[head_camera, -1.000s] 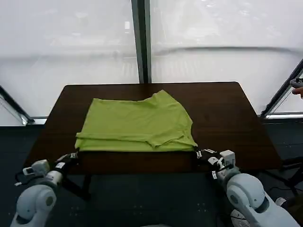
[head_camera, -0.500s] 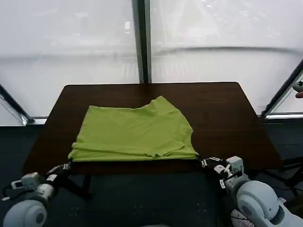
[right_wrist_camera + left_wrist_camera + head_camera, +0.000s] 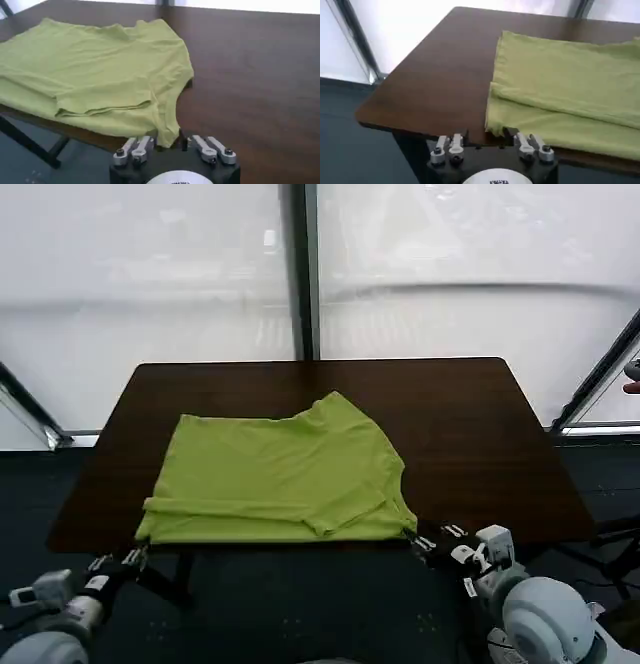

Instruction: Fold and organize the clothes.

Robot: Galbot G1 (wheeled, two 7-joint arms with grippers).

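A dark brown wooden table (image 3: 470,434) fills the middle of the head view, its far edge running below a wall of frosted white window panes (image 3: 150,284). A dark vertical mullion (image 3: 301,269) splits the panes at top centre. Dark floor (image 3: 300,604) shows beneath the table along the bottom of the frame.

Bare table (image 3: 470,434) surrounds the T-shirt (image 3: 280,474), with nothing blocking approach.

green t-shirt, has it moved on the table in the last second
Yes. The lime-green T-shirt has slid toward the robot: its near hem now lies at the near edge of the dark table, pulled by the left gripper and right gripper.
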